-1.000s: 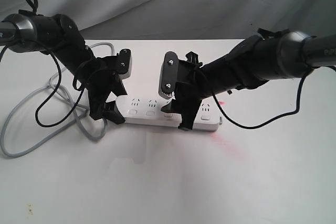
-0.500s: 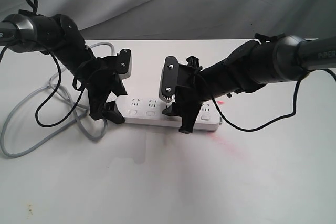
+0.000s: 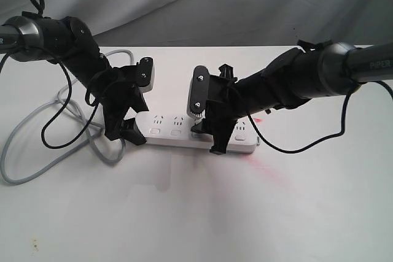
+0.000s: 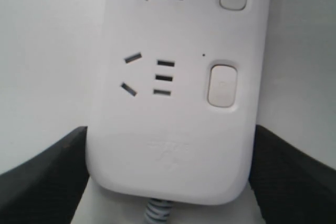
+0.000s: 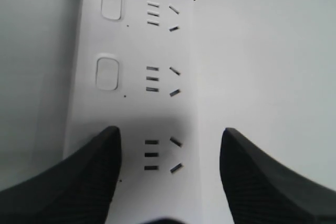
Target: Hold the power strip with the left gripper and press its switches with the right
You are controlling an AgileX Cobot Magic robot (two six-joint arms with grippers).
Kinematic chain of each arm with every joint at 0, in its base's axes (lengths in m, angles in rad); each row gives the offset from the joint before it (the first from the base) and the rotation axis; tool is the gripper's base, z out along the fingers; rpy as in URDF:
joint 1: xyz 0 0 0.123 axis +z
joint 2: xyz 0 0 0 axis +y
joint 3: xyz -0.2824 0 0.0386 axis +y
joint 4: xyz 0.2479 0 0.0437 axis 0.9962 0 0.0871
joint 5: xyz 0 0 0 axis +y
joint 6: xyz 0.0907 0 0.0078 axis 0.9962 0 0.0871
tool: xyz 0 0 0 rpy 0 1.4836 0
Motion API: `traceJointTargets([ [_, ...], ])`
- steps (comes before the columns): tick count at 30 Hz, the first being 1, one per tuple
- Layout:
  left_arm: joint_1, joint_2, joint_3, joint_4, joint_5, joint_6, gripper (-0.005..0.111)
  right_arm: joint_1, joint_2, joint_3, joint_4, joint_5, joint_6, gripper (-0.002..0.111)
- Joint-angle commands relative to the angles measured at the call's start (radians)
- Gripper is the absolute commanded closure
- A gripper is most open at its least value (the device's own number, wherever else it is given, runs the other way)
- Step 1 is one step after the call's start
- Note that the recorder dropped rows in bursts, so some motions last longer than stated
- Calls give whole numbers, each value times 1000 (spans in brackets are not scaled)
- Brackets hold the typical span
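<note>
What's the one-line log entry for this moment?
left gripper: clamps power strip cord end | right gripper: open, finger covering third switch | press: unconfirmed

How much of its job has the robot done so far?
Done: the left gripper clamps the power strip's cord end. In hand: the right gripper rests on the strip, open, one finger covering where a switch sits; whether it's pressing, I can't tell. Left: the other switches, none visibly touched.

Bright diffuse light, faint shadows on white table [image 3: 184, 213]; wrist views soft, grey shade over power strip [image 5: 157, 129]
</note>
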Motion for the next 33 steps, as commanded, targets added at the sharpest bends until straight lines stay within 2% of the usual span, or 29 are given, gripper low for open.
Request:
traceJointTargets([
  [1, 0, 2, 1, 24, -26, 5, 37, -6, 24, 10, -25, -2, -15, 55],
  [33, 0, 2, 1, 24, -26, 5, 37, 33, 47, 58, -3, -5, -15, 55],
])
